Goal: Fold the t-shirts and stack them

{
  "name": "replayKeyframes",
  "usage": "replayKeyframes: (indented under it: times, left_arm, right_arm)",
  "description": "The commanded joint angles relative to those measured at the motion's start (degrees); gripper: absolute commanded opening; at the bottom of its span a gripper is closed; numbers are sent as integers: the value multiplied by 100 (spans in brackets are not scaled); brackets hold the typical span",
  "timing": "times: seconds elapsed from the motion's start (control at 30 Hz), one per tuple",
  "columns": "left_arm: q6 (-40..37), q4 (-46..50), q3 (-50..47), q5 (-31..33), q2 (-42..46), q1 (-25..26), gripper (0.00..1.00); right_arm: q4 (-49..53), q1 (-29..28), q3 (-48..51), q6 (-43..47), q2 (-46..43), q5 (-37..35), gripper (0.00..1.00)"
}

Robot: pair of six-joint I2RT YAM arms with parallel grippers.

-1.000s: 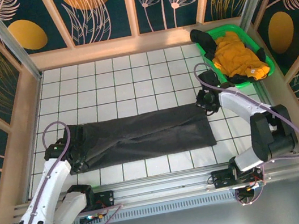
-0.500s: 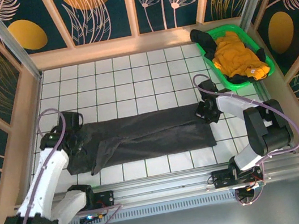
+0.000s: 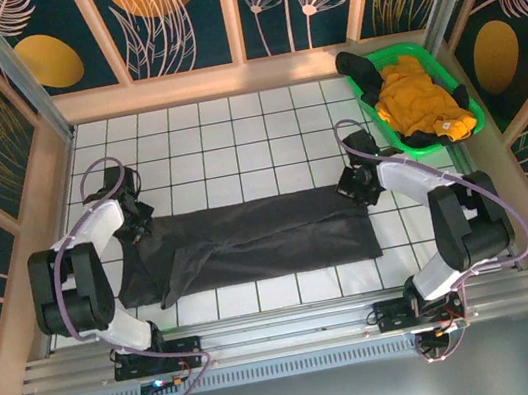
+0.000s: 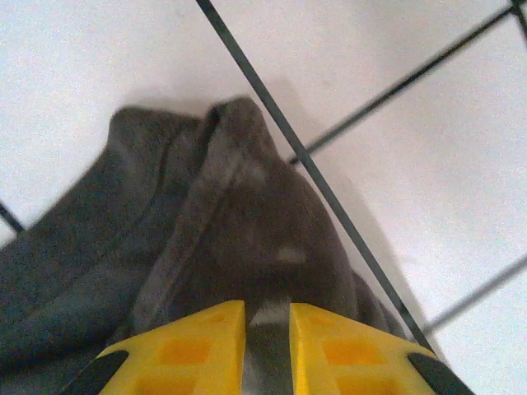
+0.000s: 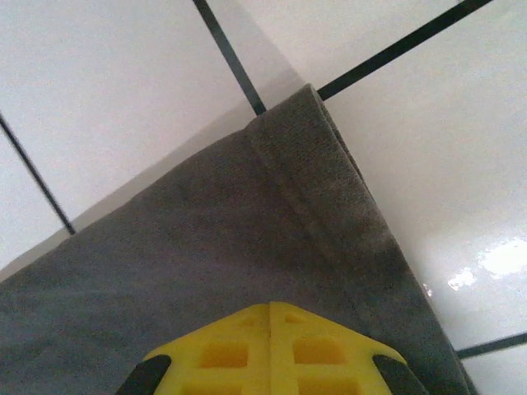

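Charcoal t-shirt [image 3: 251, 240] lies flat on the counter [image 3: 234, 142] as a long strip, with its long axis running left-right between the two arms. Left tool [image 4: 268, 311] is at the strip's far left corner, nearly pressed together and still closing over the cloth. Right tool [image 5: 270, 309] is at the far right corner, pressed fully together over the hem; hard to tell if any cloth is nipped. Each arm is nearest its own end, and the rest of the cloth lies toward the bases. Yellow t-shirt [image 3: 415, 101] sits in the green tray [image 3: 401, 48], far right.
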State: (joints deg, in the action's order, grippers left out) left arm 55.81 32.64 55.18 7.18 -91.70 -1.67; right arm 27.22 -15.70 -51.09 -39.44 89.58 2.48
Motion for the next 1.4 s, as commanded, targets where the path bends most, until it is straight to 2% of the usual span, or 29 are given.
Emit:
replayKeyframes:
  times: [0.0,0.13,0.3,0.37,0.57,0.7,0.8,0.9,1.0,1.1,1.2,1.37]
  left_arm:
    - [-490,-244,-161,70,-150,-429,22]
    - [-894,-439,-216,32,-497,-861,21]
    - [-1356,-637,352,-386,-1281,-958,19]
    - [-1430,-696,710,-538,-1554,-966,19]
    - [-1652,-592,2193,-781,-2474,-975,19]
    - [-1793,-339,2917,-510,-2425,-975,21]
    - [-1762,-322,2832,-396,-1823,-960,30]
    - [-1838,-623,2262,-722,-1002,-748,31]
    - [-2172,-1176,1549,-1734,-447,-396,31]
    - [-2439,-1571,947,-2683,-378,-142,31]
    - [-2554,-1876,566,-3096,-436,18,29]
    - [-2876,-1745,538,-3083,-831,270,27]
  right_arm:
    - [-99,85,90,-146,301,-64,2]
    - [-60,270,-15,-183,711,-62,8]
    - [40,426,-620,47,1294,-87,16]
    - [151,501,-1034,170,1630,-103,17]
    - [577,748,-3109,834,3069,131,18]
    - [684,698,-3994,1132,3146,151,25]
    - [372,534,-3855,1275,2571,76,33]
    - [-33,277,-3417,1394,1931,376,38]
    - [-483,-74,-2800,1466,1360,1106,47]
    - [-1101,-305,-2219,1257,1021,2480,53]
    - [-1492,-607,-1828,959,751,3175,56]
    - [-1513,-942,-1604,731,556,3254,58]
